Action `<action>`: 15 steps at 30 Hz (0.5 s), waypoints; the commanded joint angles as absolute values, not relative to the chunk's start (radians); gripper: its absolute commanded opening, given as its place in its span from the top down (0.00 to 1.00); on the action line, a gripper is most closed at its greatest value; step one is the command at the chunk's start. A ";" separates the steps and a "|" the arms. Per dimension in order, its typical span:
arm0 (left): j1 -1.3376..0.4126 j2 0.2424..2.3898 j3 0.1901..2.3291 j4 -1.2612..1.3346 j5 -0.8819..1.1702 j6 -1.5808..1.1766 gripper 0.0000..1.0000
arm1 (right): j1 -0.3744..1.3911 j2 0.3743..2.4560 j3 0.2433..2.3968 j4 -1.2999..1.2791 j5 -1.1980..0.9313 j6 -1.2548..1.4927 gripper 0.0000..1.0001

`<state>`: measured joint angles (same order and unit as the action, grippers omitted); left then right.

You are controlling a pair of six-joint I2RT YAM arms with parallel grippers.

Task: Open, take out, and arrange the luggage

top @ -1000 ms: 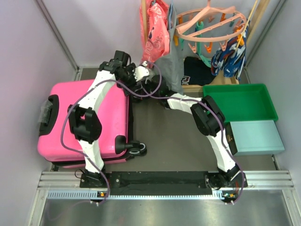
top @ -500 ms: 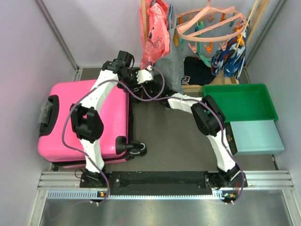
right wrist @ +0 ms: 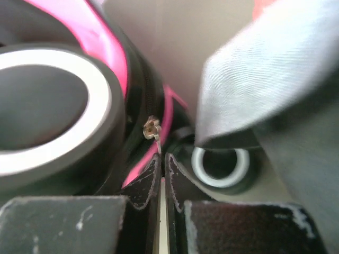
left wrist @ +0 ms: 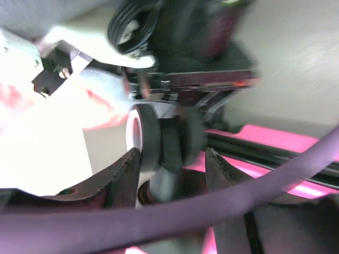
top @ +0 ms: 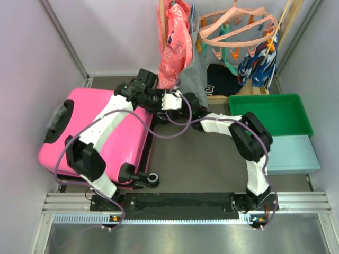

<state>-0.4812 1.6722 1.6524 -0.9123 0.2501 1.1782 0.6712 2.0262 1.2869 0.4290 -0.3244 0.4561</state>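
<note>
The hot-pink luggage (top: pixel 90 137) lies flat at the left, skewed, with its black handle (top: pixel 58 121) at the left and a near wheel (top: pixel 150 180) in front. My left gripper (top: pixel 161 108) is at its far right corner. In the left wrist view the fingers (left wrist: pixel 124 169) straddle a black wheel (left wrist: pixel 159 137) and close on it. My right gripper (top: pixel 179 112) is just right of that corner. Its fingertips (right wrist: pixel 153 169) are shut on the thin metal zipper pull (right wrist: pixel 152 128) on the black zipper trim. Another wheel (right wrist: pixel 220 164) sits behind.
A green plastic tray (top: pixel 270 114) and a pale teal flat box (top: pixel 288 153) stand at the right. Hanging clothes (top: pixel 177 42) and a pink peg hanger (top: pixel 238 26) crowd the back, over a dark garment (top: pixel 222 82). Walls close in on both sides.
The luggage has swung round, its far right corner moving right and its handle end tilting. Both grippers have moved right with that corner, and the right elbow has shifted right.
</note>
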 commanded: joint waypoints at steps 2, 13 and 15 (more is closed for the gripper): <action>-0.639 1.451 1.591 -1.454 0.394 1.085 1.00 | 0.657 1.821 1.120 0.446 -0.252 0.362 1.00; -0.672 1.511 1.644 -1.185 0.098 0.968 0.99 | 0.658 1.847 1.121 0.425 -0.275 0.354 1.00; -0.667 1.526 1.631 -1.050 0.022 0.957 0.84 | 0.657 1.855 1.130 0.429 -0.281 0.362 1.00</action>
